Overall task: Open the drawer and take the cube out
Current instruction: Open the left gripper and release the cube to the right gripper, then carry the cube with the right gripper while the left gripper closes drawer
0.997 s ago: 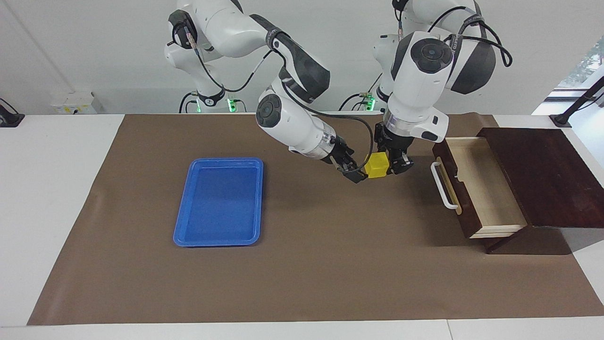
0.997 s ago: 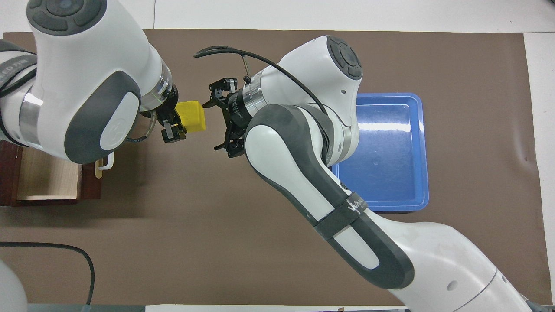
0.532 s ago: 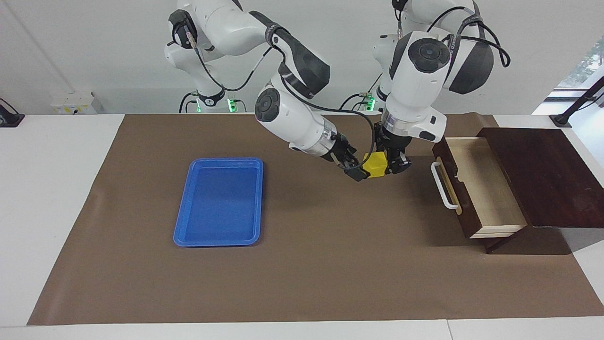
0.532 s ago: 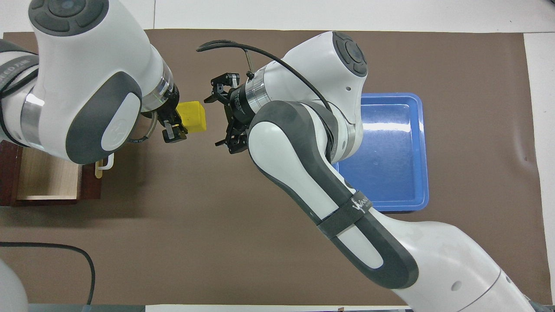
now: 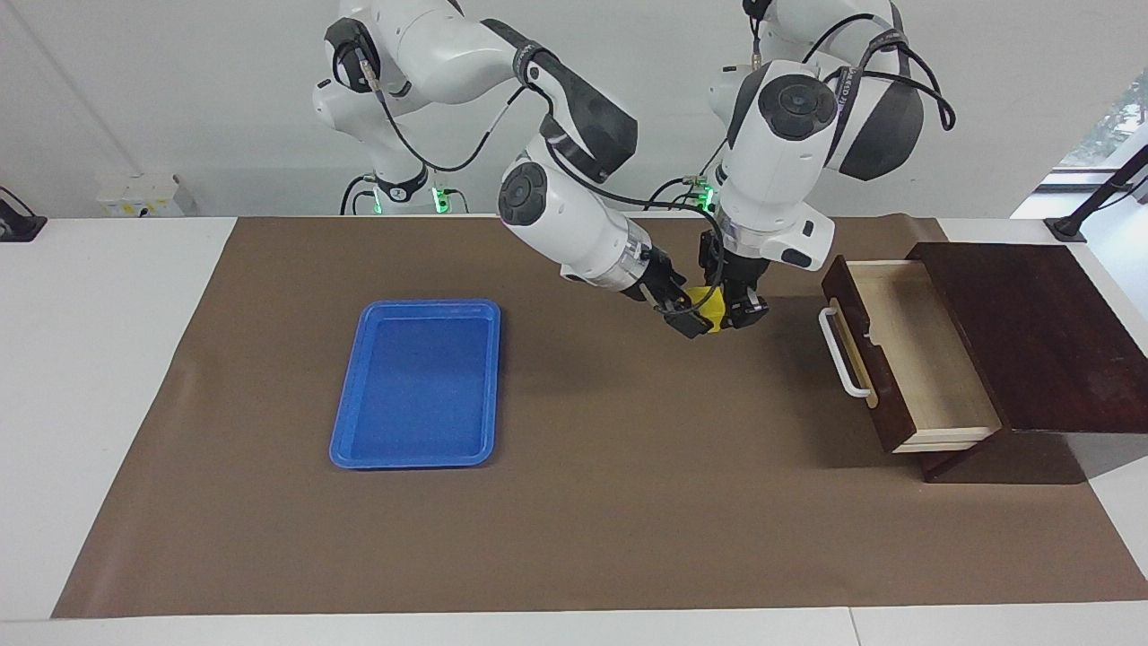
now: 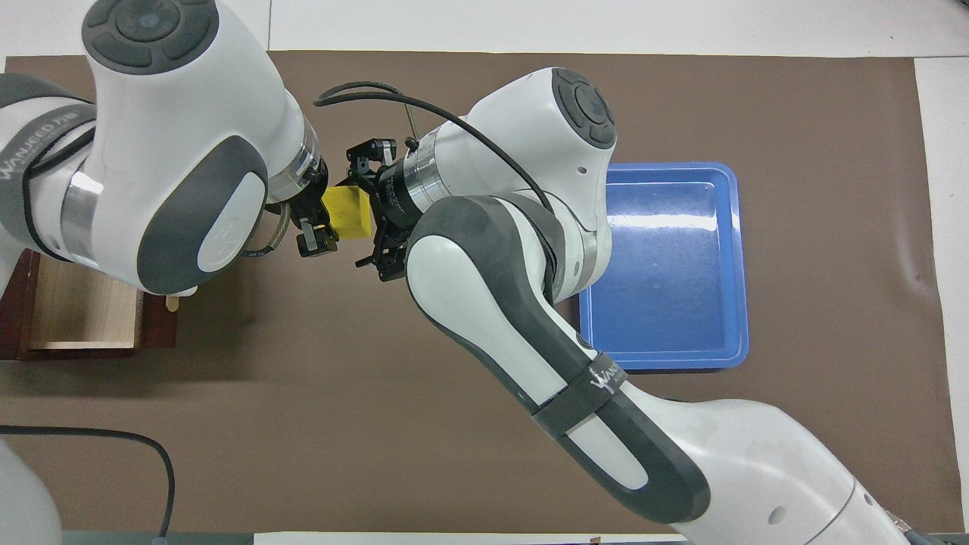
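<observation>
Cube (image 5: 711, 309): small yellow block, looks rigid and light, aloft over the counter (image 5: 583, 502) between blue tray (image 5: 417, 384) and open drawer (image 5: 906, 359).
Left tool (image 5: 735, 311): clamped on its sides.
Right tool (image 5: 689, 316): fingers apart around it; take the free faces.

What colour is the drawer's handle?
White handle, clearest in the facing view.
</observation>
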Tool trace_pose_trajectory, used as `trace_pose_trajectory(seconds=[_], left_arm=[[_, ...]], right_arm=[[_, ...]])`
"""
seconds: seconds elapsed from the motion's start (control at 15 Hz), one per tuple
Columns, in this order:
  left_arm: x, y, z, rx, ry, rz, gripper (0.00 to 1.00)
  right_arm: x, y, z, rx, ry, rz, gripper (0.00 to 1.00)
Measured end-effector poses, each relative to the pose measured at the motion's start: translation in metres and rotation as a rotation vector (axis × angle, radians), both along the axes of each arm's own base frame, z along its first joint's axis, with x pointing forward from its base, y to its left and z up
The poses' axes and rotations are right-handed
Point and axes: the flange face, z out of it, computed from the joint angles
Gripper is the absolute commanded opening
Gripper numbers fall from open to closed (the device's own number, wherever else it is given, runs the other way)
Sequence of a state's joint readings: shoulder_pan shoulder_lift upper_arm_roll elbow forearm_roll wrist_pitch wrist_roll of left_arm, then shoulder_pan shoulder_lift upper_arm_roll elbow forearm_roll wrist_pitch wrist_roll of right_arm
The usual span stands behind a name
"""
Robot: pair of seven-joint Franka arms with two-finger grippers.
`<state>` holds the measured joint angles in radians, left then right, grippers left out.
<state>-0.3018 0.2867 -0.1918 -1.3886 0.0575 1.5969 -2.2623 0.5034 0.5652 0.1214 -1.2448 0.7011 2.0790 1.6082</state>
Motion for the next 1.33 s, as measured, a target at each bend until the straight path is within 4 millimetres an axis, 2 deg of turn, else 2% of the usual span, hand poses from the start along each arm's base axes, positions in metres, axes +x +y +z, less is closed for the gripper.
trace_pose_trajectory(seconds=[0.07,0.13,0.47,0.53,0.6,0.66,0.86,1.06,1.33], left_arm=[[-0.001,-0.001,-0.001,0.001,0.002,-0.002,0.00],[-0.002,-0.001,-0.003,0.003,0.006,-0.003,0.00],[-0.003,-0.008,-0.005,-0.007,-0.009,-0.012,0.00],[-0.002,-0.009,-0.004,-0.011,-0.015,-0.013,0.08],[-0.002,-0.009,-0.004,-0.013,-0.019,-0.014,0.61],[-0.002,-0.010,-0.003,-0.015,-0.022,-0.014,1.00],[-0.002,-0.008,-0.001,-0.016,-0.025,-0.038,1.00],[-0.005,-0.006,0.010,-0.023,-0.042,-0.067,1.00],[0.000,0.012,0.018,-0.022,-0.053,-0.088,1.00]], right_arm=[[0.000,0.001,0.000,0.000,0.000,0.001,0.12],[0.000,0.000,0.000,0.001,-0.003,-0.003,0.00],[0.009,-0.011,0.003,0.001,0.005,-0.039,0.00],[0.011,-0.013,0.003,0.002,0.005,-0.041,0.00],[0.011,-0.014,0.004,0.002,0.005,-0.043,0.00],[0.012,-0.015,0.004,0.003,0.005,-0.044,0.00],[0.017,-0.022,0.004,0.001,0.003,-0.056,0.00],[0.022,-0.030,0.004,0.000,0.004,-0.066,0.00],[0.033,-0.049,0.005,-0.003,0.011,-0.084,0.00]])
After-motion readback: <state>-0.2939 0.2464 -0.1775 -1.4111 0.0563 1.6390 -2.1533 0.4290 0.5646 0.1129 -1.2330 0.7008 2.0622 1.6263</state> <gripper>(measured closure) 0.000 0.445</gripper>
